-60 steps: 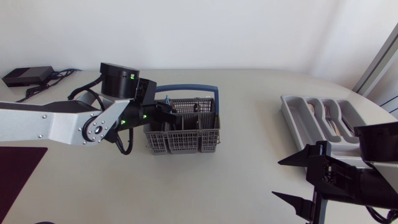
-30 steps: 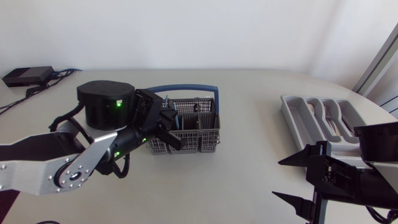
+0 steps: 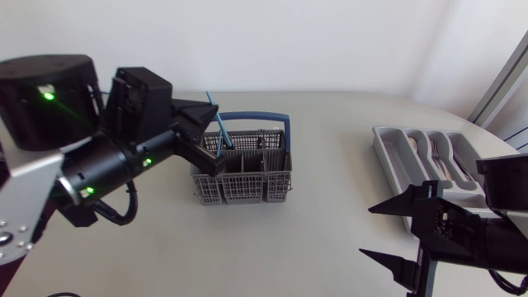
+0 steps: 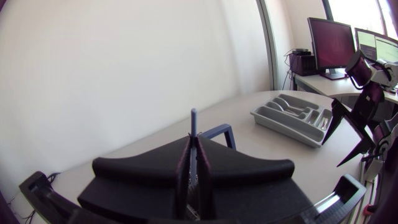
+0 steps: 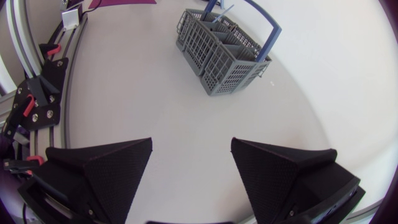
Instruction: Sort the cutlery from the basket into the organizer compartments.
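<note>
The grey basket (image 3: 243, 175) with the blue carry handle stands on the white table (image 3: 330, 231). My left arm comes in from the basket's left side and is high up. The left gripper (image 3: 211, 137) is right over the basket's back left corner. Its two black fingers are pressed together on a thin blue-handled piece (image 3: 216, 115). The piece stands almost straight up, leaning a little. Its blue top sticks out above the fingers. Its low end is down by the basket's rim, and I cannot tell if it is a fork, a knife or a spoon.

In the left wrist view the left gripper (image 4: 194, 152) squeezes the blue-handled piece (image 4: 193, 121) from both sides. The basket's blue handle peeks out just behind the fingers.

The grey organizer (image 3: 388, 147) sits far to the right of the basket, near the table's edge. Some cutlery (image 3: 436, 153) already lies in its long slots.

The right gripper (image 3: 394, 238) is far from the basket too, to its right and closer to the front of the table. Its two fingers are wide apart and hold nothing. In the right wrist view the basket (image 5: 221, 50) is well ahead of the right gripper (image 5: 191, 163).

A small black box (image 3: 37, 100) lies far off to the basket's left, at the back of the table.
</note>
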